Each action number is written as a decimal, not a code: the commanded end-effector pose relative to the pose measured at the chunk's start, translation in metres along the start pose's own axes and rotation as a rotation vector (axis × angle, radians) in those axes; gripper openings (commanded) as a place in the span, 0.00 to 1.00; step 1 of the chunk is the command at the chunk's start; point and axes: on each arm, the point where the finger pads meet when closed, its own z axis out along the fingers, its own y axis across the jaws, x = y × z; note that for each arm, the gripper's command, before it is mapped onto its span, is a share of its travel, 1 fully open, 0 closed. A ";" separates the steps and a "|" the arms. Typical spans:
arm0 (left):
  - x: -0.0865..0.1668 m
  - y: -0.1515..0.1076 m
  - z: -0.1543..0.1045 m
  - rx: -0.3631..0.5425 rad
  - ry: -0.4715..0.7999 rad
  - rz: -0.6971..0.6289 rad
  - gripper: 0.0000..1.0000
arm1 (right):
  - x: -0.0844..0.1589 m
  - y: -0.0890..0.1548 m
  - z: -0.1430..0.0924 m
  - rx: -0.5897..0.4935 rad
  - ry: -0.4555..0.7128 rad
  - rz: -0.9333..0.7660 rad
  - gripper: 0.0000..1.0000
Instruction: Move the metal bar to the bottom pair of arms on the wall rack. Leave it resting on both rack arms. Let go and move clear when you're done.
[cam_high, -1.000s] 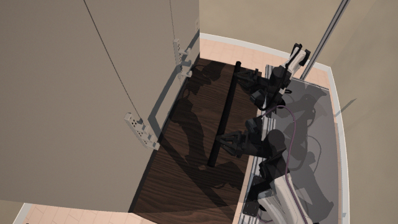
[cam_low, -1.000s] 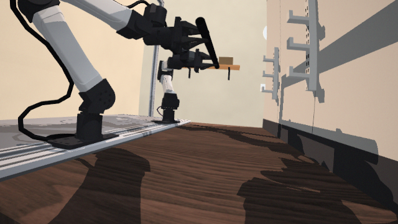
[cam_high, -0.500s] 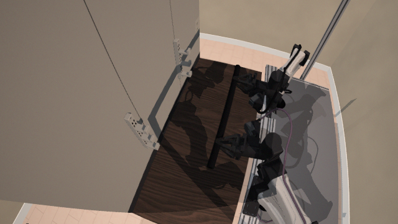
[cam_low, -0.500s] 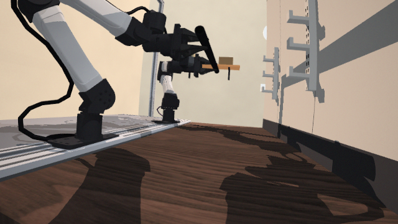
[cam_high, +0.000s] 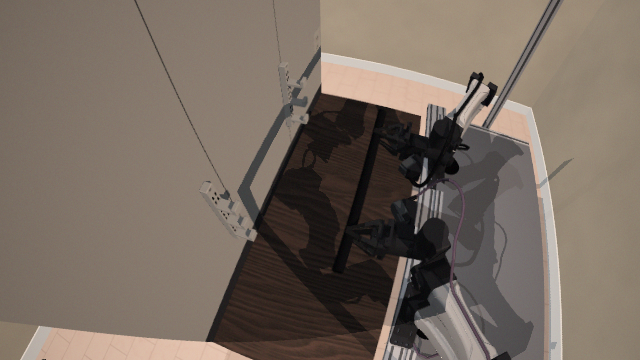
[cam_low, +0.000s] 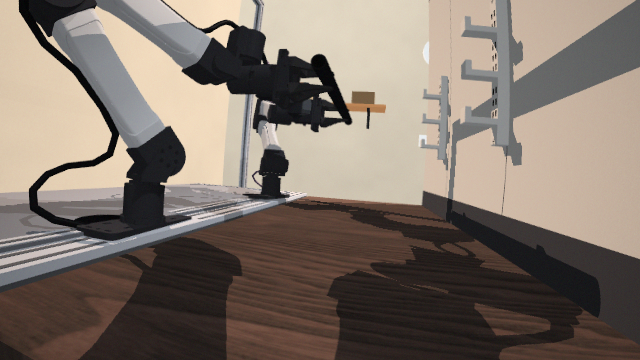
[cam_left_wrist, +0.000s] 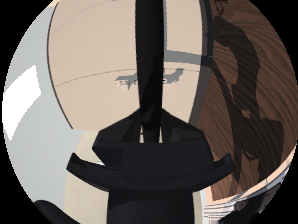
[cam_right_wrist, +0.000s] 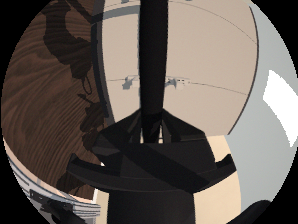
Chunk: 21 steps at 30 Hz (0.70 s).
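Observation:
The long black metal bar (cam_high: 364, 180) (cam_low: 340, 101) (cam_left_wrist: 150, 40) (cam_right_wrist: 153, 45) hangs in the air above the floor, clear of the wall. My left gripper (cam_high: 350, 232) (cam_low: 342, 114) (cam_left_wrist: 150, 112) is shut on it near one end. My right gripper (cam_high: 377, 131) (cam_low: 325, 77) (cam_right_wrist: 151, 112) is shut on it near the other end. Two light grey rack strips stand on the wall: the left strip (cam_high: 215, 202) (cam_low: 444, 115) and the right strip (cam_high: 286, 90) (cam_low: 504, 75). Their bottom arms (cam_high: 300, 119) (cam_low: 480, 120) carry nothing. The fingertips partly hide behind the bar.
The wall (cam_high: 125, 250) (cam_low: 575, 165) faces both arms, and the bar is between them. Dark wooden floor (cam_high: 280, 300) (cam_low: 300, 300) lies below. The arms stand on a metal rail (cam_low: 210, 215). An orange shelf (cam_low: 377, 108) with a brown box (cam_low: 363, 97) is far behind.

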 end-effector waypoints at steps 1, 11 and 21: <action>-0.007 0.009 -0.002 -0.039 -0.044 -0.005 0.00 | -0.007 -0.009 -0.004 0.032 -0.046 0.019 0.00; -0.007 -0.007 -0.002 -0.039 -0.044 -0.005 0.00 | -0.008 0.007 -0.003 0.032 -0.046 0.019 0.00; -0.006 -0.015 -0.002 -0.039 -0.044 -0.005 0.00 | -0.009 0.016 -0.002 0.032 -0.046 0.019 0.00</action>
